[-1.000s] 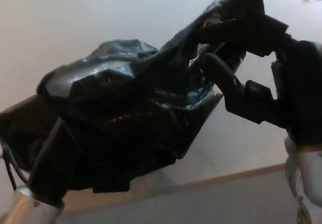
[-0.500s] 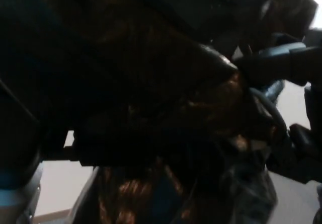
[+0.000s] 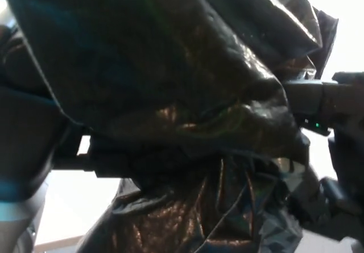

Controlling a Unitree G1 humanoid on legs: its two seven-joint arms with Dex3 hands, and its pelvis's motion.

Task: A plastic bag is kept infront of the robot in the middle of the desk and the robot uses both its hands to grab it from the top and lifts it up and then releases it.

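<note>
Head view: a crumpled black plastic bag fills the frame; right hand at right edge, grip unclear; left hand hidden.

pale desk surface at lower left, tan edge strip along its bottom

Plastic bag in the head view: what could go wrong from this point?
The plastic bag is raised so near the camera that it fills the view, hiding the desk, so release would be blind. The right hand is half buried in folds, which might snag. The left hand cannot be made out.
</note>
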